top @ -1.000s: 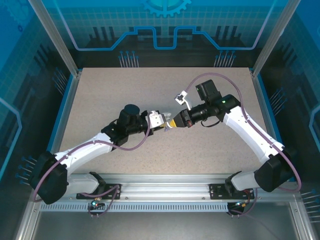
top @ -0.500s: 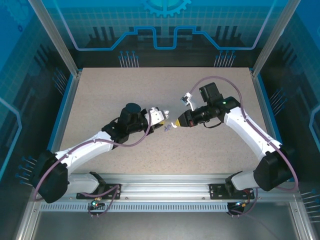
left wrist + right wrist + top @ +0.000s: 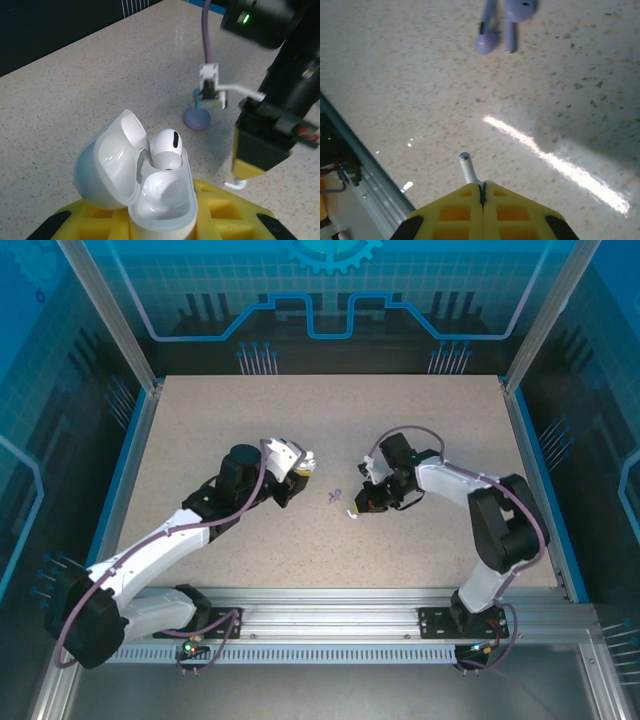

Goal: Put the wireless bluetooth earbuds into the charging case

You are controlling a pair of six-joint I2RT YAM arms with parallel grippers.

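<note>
Right pincer (image 3: 358, 509) nearer; white earbud (image 3: 466, 167)

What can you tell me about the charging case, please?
The charging case is rounded, glossy white plastic, held upright in the left gripper between its yellow fingers. Its hinged lid is swung open to the left. A white earbud sits in the far well; the near well is empty.
</note>
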